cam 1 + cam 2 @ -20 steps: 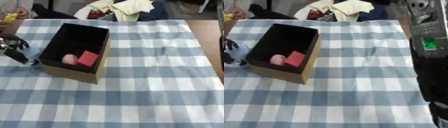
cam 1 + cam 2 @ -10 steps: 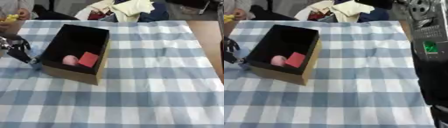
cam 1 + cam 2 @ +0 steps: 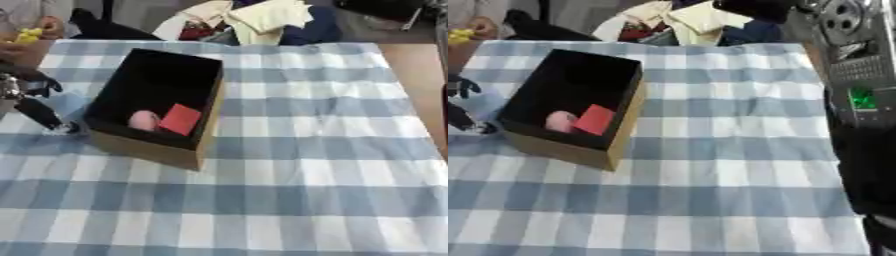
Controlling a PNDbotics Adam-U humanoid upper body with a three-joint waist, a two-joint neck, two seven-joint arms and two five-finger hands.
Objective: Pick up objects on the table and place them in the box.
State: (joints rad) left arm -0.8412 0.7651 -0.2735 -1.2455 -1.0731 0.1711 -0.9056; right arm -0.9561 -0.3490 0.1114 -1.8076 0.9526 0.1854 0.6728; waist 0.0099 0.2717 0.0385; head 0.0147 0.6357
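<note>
Box (image 3: 157, 150) sits left of centre on the tabletop (image 3: 306, 165), which is covered in a blue and white checked cloth. Box is open-topped, dark inside, tan cardboard outside, set askew with its near corner toward the bottom of the frame.

Inside the box, near end: a pink rounded object (image 3: 143, 120) and a red flat square piece (image 3: 180, 119), just beside each other, red one to the right and lying on the box's floor. They look to be touching, but it's not certain.

Left hand (image 3: 39, 114) at the left edge of the frame, mid height, just outside the box's left wall. Dark fingers point down toward the cloth, tip close to the box's lower left corner. Whether it touches the box or cloth can't be made out. Fingers look fairly straight, holding nothing, so released.

Right hand: a large black arm housing (image 3: 868, 165) with a green-lit panel shows along the right edge of the right eye view; part of the hand itself is in view at the top edge.

Upper edge of the frame beyond the tabletop: a pile of cloth and clutter (image 3: 254, 20), and a small yellow thing (image 3: 29, 35) at upper left.
</note>
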